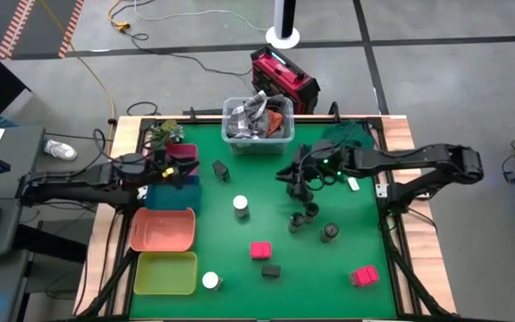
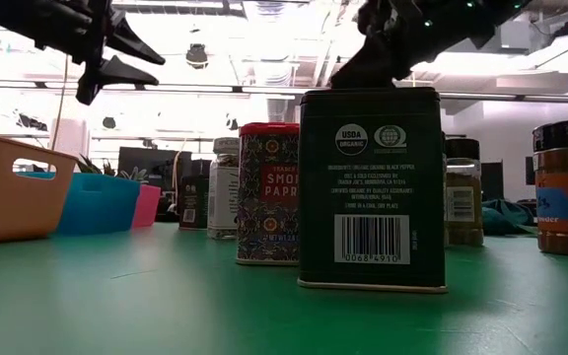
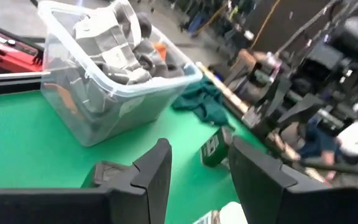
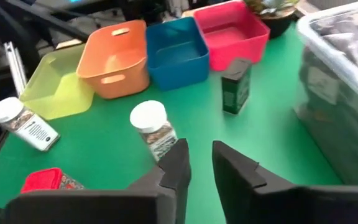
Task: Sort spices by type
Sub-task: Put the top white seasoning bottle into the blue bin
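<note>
Spices stand scattered on the green table [image 1: 240,295]: a black box [image 1: 220,169], a white-topped jar [image 1: 240,207], three dark jars [image 1: 311,215], a red box [image 1: 260,250], another black box [image 1: 271,269], a second white-topped jar [image 1: 210,281] and a second red box [image 1: 364,276]. My left gripper [image 1: 175,170] hangs open above the blue tray [image 1: 173,192], with nothing between its fingers [image 3: 157,171]. My right gripper [image 1: 291,179] hovers near the dark jars, its fingers [image 4: 179,165] a little apart and empty. It faces the white-topped jar [image 4: 151,127] and the black box [image 4: 236,84].
Four trays line the left side: pink [image 1: 183,154], blue, orange [image 1: 163,230] and yellow [image 1: 165,273]. A clear bin [image 1: 257,121] full of grey cloths stands at the far edge, with a dark green cloth [image 1: 347,134] to its right. A potted plant [image 1: 164,134] sits at the far left.
</note>
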You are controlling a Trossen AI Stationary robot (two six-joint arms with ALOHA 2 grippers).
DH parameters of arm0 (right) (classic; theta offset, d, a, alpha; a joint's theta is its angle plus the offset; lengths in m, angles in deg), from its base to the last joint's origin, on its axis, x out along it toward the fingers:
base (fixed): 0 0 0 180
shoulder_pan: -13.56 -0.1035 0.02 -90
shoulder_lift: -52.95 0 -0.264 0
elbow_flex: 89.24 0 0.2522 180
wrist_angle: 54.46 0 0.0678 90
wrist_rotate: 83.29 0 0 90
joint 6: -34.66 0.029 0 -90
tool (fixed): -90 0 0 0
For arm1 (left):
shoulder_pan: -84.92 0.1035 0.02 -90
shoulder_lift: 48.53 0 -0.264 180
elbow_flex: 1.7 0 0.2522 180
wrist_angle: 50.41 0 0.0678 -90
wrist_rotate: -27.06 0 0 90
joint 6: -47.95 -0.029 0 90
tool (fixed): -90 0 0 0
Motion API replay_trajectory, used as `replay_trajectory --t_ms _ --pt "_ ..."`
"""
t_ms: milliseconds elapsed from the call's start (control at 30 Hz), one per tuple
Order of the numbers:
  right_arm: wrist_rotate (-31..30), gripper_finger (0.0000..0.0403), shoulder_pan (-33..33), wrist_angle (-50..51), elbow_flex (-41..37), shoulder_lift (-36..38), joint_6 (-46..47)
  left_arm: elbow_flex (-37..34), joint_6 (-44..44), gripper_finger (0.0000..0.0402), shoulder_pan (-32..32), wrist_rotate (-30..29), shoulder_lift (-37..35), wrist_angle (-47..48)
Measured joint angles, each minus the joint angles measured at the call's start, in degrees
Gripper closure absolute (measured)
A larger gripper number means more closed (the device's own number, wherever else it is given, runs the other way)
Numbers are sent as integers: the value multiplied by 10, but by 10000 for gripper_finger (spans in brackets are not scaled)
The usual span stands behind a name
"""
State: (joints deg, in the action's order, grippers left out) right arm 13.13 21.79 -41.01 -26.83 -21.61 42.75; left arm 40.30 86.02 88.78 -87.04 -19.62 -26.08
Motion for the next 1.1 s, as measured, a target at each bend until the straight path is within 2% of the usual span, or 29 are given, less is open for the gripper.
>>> replay_trajectory --t_ms 267,400,767,967,1100 --pt "13 181 -17 -1 55 -67 -42 50 -19 237 0 1 63 41" --pt "15 147 -20 0 87 -107 -43 70 -19 226 0 2 90 43" --pt "29 143 -48 54 178 -201 -94 127 -49 227 0 46 132 103" --pt "69 142 -53 48 186 -223 -112 127 -44 223 -6 63 150 128" --pt "74 142 -54 46 186 -242 -131 127 -43 209 -7 60 170 128"
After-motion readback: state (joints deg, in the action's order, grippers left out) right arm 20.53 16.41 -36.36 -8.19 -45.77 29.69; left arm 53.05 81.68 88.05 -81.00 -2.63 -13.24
